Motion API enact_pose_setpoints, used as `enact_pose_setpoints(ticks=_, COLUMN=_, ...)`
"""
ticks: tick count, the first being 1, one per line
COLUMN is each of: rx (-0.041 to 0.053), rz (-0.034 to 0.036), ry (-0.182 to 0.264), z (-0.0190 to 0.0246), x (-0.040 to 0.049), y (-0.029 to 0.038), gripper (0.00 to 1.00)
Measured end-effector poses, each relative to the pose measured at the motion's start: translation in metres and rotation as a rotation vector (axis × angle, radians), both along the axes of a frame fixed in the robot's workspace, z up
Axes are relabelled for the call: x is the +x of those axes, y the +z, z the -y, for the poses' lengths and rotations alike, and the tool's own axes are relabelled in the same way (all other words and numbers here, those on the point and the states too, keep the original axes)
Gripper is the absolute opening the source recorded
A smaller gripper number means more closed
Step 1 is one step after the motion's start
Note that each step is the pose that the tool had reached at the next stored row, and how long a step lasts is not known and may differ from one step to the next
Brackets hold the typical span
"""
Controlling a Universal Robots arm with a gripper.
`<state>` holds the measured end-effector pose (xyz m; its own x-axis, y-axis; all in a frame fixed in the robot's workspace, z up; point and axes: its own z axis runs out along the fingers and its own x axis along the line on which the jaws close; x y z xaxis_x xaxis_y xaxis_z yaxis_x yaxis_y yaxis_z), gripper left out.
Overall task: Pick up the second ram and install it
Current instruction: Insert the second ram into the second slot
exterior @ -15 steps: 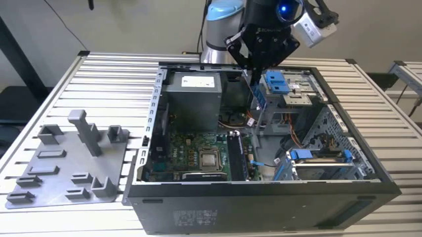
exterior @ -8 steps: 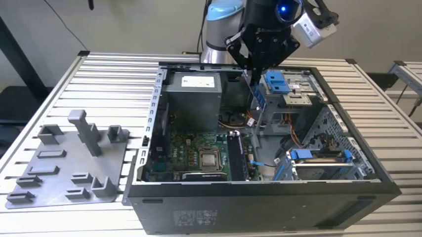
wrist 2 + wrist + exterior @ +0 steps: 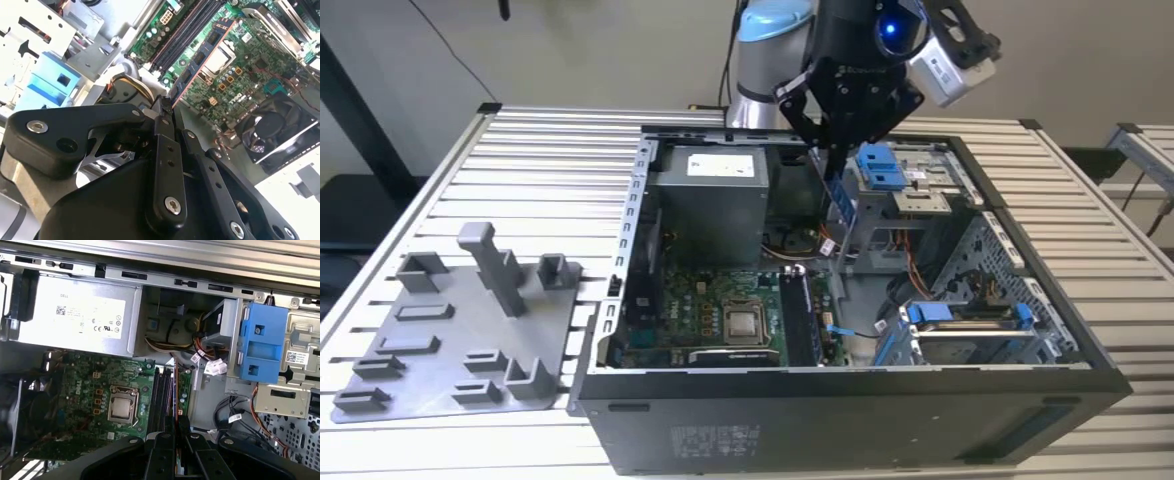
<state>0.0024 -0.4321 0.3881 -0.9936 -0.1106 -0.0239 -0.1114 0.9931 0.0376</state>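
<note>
My tool point(image 3: 838, 148) pinches the second ram point(image 3: 843, 206); in the exterior view it hangs toward six o'clock above the open computer case's point(image 3: 854, 420) motherboard point(image 3: 704, 300).

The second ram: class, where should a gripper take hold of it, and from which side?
Probably across its two flat faces at the upper end, from above: the second ram is thin, flat, and hangs lengthwise below the gripper, which grips it that way.
</note>
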Motion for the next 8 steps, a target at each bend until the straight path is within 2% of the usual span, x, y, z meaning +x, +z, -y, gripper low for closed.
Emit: enact_pose_setpoints(ticks=8, rx=-0.0067, rz=0.0000, ry=-0.001, z=0.0000, x=0.0000, y=-0.0070, gripper=0.14)
